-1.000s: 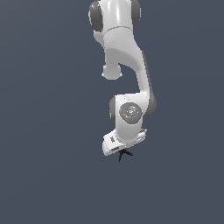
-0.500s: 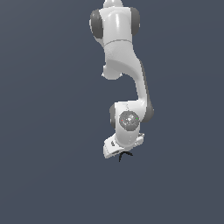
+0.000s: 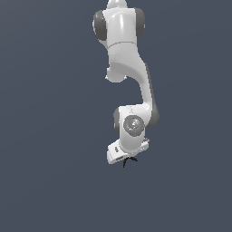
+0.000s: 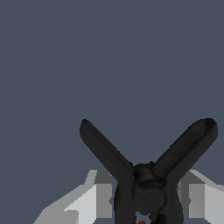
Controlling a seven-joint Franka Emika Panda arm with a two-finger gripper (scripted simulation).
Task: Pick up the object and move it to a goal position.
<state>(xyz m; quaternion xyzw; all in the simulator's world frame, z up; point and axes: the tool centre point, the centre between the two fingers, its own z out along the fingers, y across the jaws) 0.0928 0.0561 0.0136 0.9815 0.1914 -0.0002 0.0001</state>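
Hanging below the white arm (image 3: 129,68), the end effector (image 3: 126,158) pinches the object (image 3: 128,161), its fingers (image 4: 98,199) pressed against the black body from both sides in the wrist view. Exterior view shows the object only as a tiny dark speck with thin prongs; shape there is hard to make out. Wrist view cuts off the object's lower part and most of both fingers at the frame edge. The object is black, with two thick arms splayed in a V from a rounded hub, plus a small red-orange spot (image 4: 141,222) at the cut-off base. No desk or floor visible; background is flat dark blue-grey everywhere, so the height cannot be told.
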